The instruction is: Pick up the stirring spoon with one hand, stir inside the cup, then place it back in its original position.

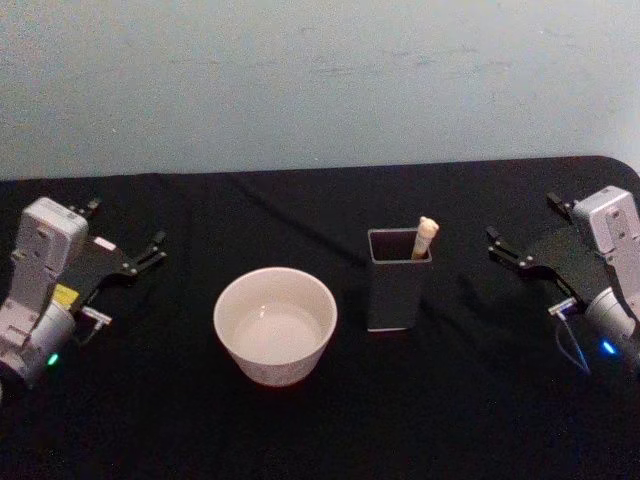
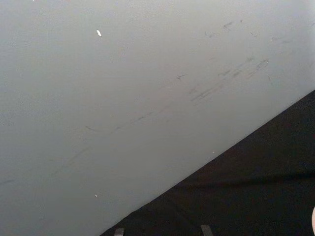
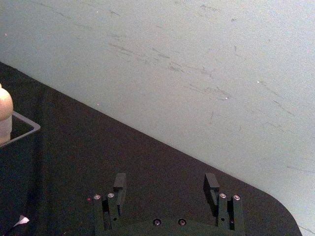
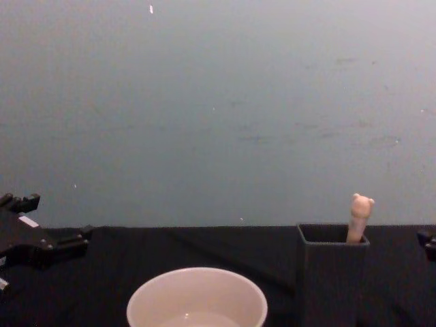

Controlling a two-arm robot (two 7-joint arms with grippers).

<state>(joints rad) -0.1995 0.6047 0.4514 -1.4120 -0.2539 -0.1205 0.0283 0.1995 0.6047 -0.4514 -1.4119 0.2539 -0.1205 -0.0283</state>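
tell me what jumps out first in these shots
A wide cream cup sits near the middle of the black table, with a dark square holder just to its right. A bear-headed stirring spoon pokes out of the holder. The left claw and right claw wait open at either side.

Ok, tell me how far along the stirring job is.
Nothing is done yet: the spoon stands in the holder, and the cup holds no spoon. Nothing in hand: left gripper and right gripper are open, out at the sides. To do: pick up, stir, return.
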